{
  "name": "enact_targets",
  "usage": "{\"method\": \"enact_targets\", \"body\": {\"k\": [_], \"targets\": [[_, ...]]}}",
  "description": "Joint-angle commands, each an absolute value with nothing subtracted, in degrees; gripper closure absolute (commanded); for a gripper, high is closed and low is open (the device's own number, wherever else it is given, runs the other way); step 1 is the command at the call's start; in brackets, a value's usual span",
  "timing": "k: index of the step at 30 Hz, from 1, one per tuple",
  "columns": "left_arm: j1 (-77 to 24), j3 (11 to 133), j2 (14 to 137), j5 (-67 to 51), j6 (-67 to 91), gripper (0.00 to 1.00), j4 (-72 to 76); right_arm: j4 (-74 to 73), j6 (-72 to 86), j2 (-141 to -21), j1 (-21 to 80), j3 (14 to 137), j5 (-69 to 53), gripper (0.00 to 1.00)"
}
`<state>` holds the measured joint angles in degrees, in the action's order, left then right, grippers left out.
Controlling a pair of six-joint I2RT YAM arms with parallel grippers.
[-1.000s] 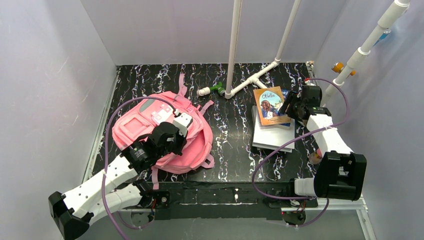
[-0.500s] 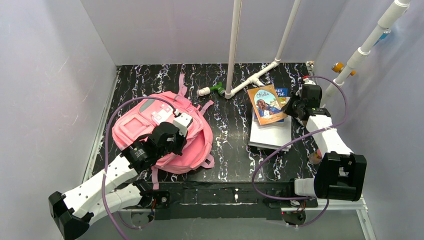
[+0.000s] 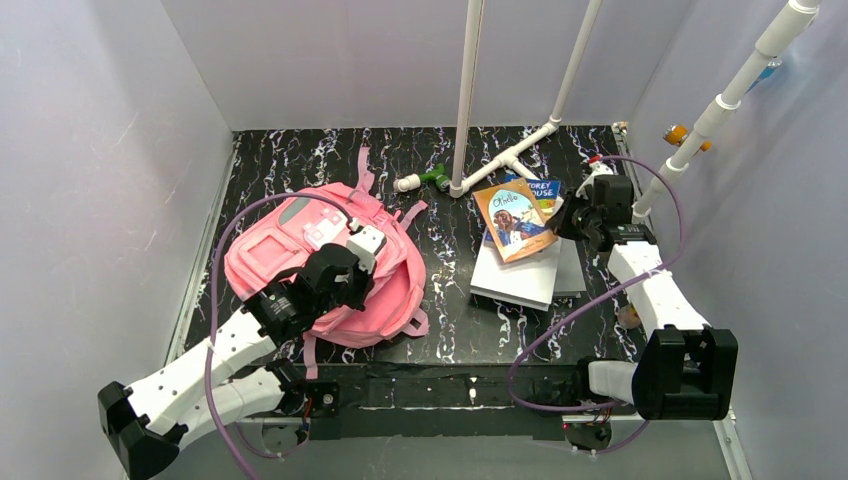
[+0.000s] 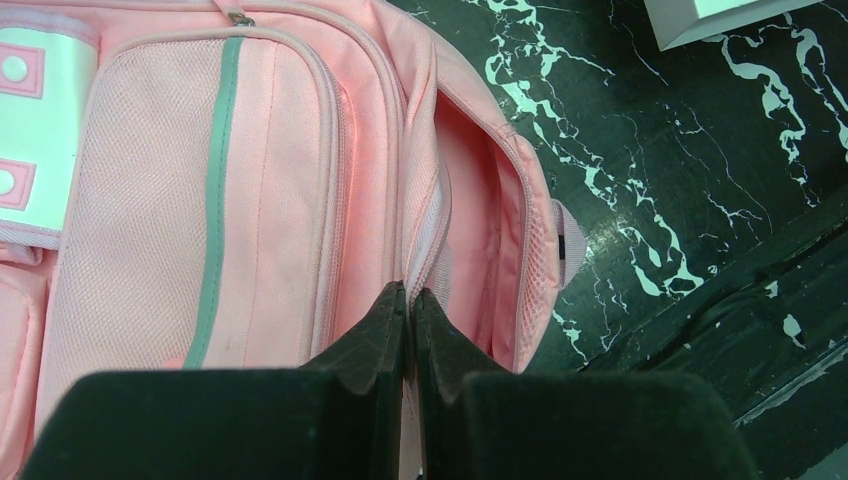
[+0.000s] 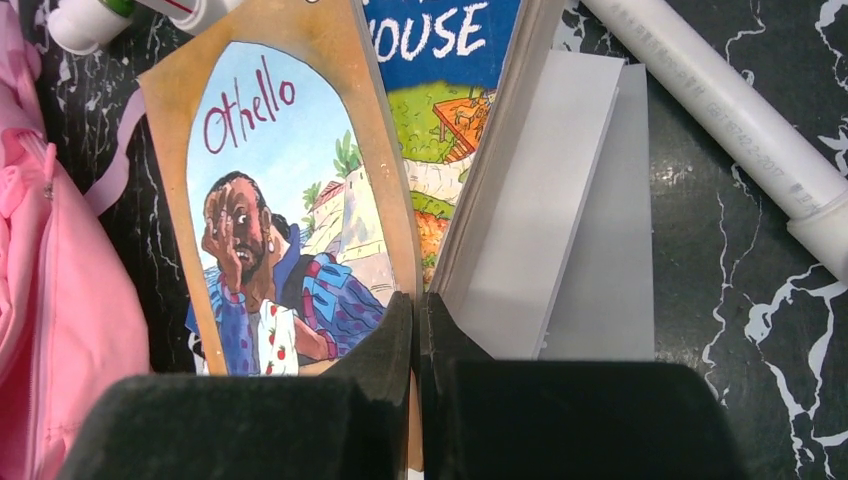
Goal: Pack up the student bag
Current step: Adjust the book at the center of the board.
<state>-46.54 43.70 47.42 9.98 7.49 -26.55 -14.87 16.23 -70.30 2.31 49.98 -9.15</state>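
The student bag (image 3: 290,250) lies flat on the left of the black marbled table, a large pink backpack with a grey strip on its front pocket (image 4: 150,200). My left gripper (image 4: 409,292) is shut on the fabric edge of the bag's opening, beside the gaping main compartment (image 4: 475,210). My right gripper (image 5: 415,300) is shut on the right edge of an orange-framed "Othello" book (image 5: 280,200), tilted up off the stack (image 3: 512,220). Under it lie a blue book (image 5: 440,40) and white books (image 3: 525,275).
A white PVC pipe frame (image 3: 465,100) stands at the back middle, with one pipe (image 5: 720,110) lying right of the books. A green and white pipe fitting rests by the pipe foot. Grey walls close in both sides.
My right gripper has shut on the Othello book and carried it up and to the left. The white books below slid left with it. The left arm has not moved.
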Motion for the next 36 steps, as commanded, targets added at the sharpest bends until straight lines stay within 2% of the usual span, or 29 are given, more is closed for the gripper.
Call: {"method": "enact_targets", "body": {"k": [1,9,11,16,18,21,28,31,36], "targets": [[-46.12,44.61,48.43,9.11,9.20,1.00,-24.50,-18.67,16.60,-71.12,2.59,51.06,-5.34,0.99],[-46.14,46.89,50.75,9.32,14.74,1.00,-26.49,-20.80,19.40,-71.72,0.74,51.37,5.68,0.99],[-46.13,47.09,50.80,8.66,16.69,0.93,-26.82,-20.61,19.08,-71.72,0.62,51.17,4.65,0.99],[-46.14,46.71,50.07,6.87,21.28,0.57,-25.81,-19.96,17.40,-71.71,0.62,51.61,0.74,0.99],[-46.52,46.51,50.04,3.85,21.14,0.38,-22.52,-19.76,17.09,-71.64,0.62,51.83,-2.04,0.99],[-47.83,47.17,52.64,0.37,22.35,0.25,-15.92,-19.70,17.24,-71.10,0.62,51.88,-3.96,0.99],[-48.33,48.37,72.21,-3.47,36.44,0.20,10.85,-20.92,18.49,-71.25,0.62,52.62,-6.15,0.99],[-49.23,52.83,82.83,-2.84,39.70,0.19,15.72,-21.41,18.92,-71.21,0.62,53.34,-6.71,0.99],[-50.88,55.05,93.57,-1.23,43.35,0.20,23.72,-22.27,19.94,-70.48,0.66,53.94,-5.27,0.99]]}}
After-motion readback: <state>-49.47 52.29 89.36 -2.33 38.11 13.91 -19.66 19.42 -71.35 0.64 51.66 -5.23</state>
